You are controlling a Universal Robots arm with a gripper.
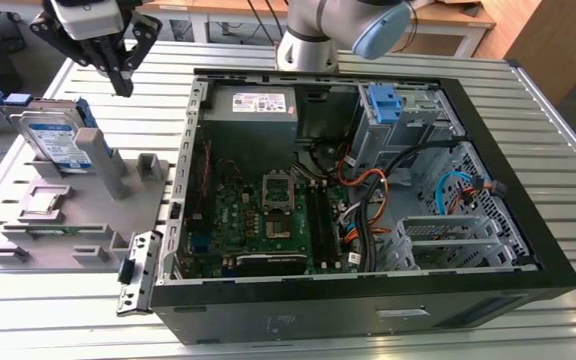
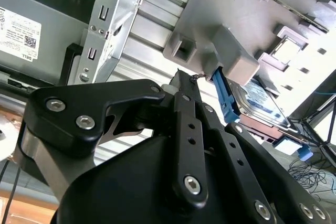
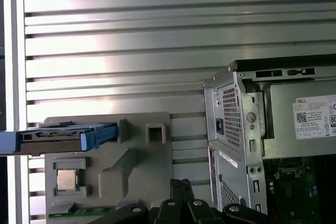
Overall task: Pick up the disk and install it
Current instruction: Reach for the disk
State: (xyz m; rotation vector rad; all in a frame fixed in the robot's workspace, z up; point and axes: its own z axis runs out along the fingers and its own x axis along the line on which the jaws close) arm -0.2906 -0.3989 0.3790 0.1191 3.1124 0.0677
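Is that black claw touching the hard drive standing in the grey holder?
Apart. In the first wrist view the gripper hangs over the grey holder, with bare holder surface plainly between it and the disk.

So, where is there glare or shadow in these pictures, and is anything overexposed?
First wrist view: glare streaks on the ribbed table. Second wrist view: the gripper looms dark, and the area past the disk is washed out. Exterior view: even light, shade inside the computer case.
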